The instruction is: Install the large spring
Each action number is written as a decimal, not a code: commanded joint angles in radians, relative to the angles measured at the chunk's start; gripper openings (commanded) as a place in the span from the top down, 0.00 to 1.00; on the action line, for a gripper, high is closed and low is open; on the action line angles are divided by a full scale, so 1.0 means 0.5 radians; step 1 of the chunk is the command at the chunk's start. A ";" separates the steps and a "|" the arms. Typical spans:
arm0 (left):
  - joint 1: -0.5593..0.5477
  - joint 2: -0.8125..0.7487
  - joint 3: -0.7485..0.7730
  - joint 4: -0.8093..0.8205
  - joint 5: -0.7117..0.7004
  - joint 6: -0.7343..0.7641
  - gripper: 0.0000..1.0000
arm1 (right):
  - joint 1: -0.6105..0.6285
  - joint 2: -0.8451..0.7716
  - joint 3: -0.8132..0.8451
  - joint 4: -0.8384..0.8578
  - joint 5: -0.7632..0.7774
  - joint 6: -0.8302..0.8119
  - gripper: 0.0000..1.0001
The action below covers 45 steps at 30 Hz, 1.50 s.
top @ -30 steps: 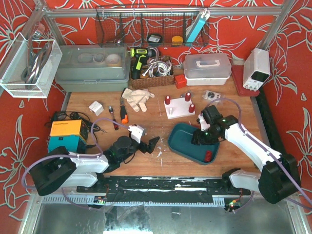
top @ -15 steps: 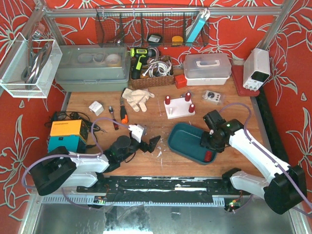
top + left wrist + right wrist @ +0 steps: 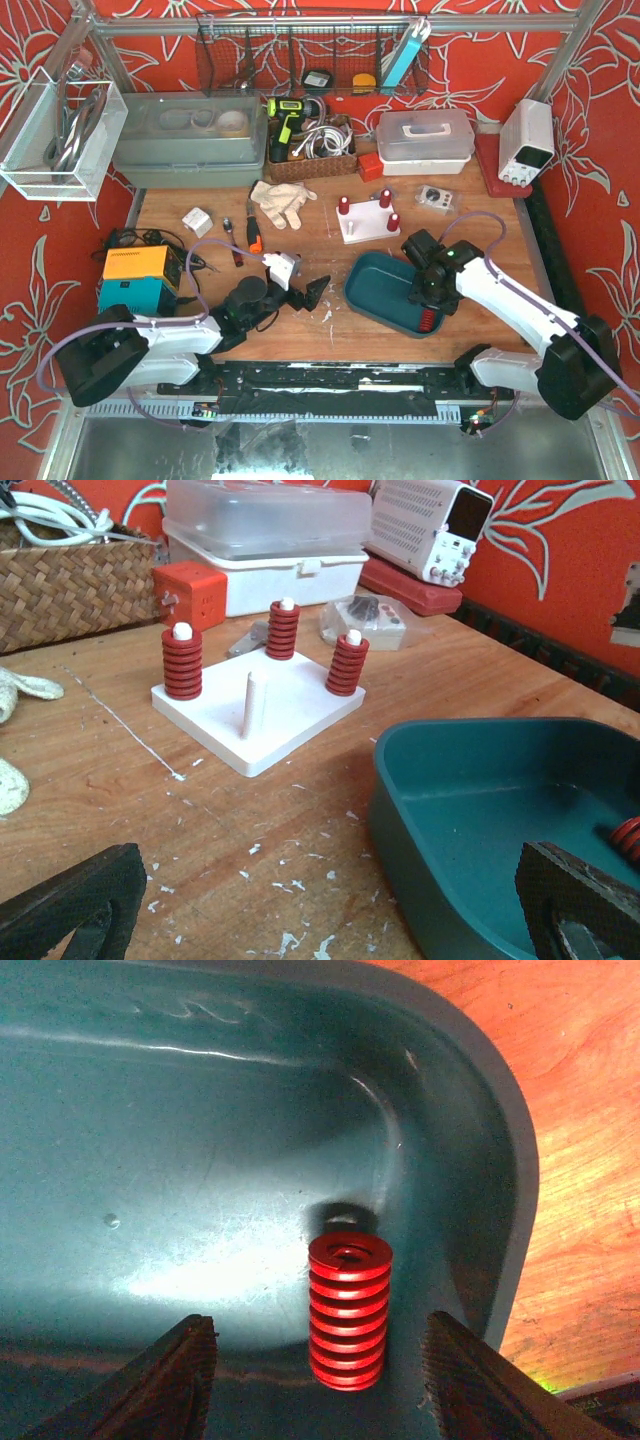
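Red flowered walls [image 3: 600, 60] enclose the scuffed wooden table [image 3: 320, 225]. A teal tray [image 3: 375, 288] sits right of centre. The left gripper [image 3: 305, 295] gapes wide and empty beside it. The right gripper [image 3: 424, 298] hangs over the tray's near right corner, fingers parted. Below them, untouched, lies the large spring [image 3: 348, 1310], its long axis running near to far.

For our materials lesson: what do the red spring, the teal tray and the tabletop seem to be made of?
Red spring: probably painted metal, glossy coils catching light.
Teal tray: likely moulded plastic, smooth sheen, rounded corners.
Tabletop: wood, visible grain, white scuffs.
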 commanded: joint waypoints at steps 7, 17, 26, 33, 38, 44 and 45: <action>0.002 -0.046 0.049 -0.015 0.000 0.014 0.00 | 0.064 0.132 -0.042 0.056 0.061 0.119 0.40; 0.003 -0.061 0.057 -0.049 -0.013 0.012 0.00 | 0.114 0.300 -0.048 0.034 0.099 0.199 0.39; 0.003 -0.065 0.083 -0.093 -0.018 0.020 0.00 | 0.118 0.488 -0.088 0.189 0.048 0.169 0.41; 0.002 -0.080 0.075 -0.091 -0.027 0.023 0.00 | 0.117 0.554 -0.112 0.404 -0.055 0.139 0.50; 0.002 -0.084 0.080 -0.095 -0.019 0.020 0.00 | 0.116 0.580 -0.112 0.442 -0.034 0.131 0.54; 0.001 -0.079 0.081 -0.095 -0.017 0.020 0.00 | 0.116 0.590 -0.111 0.473 -0.004 0.123 0.68; 0.003 -0.081 0.079 -0.097 -0.018 0.020 0.00 | 0.116 0.587 -0.111 0.477 0.006 0.120 0.70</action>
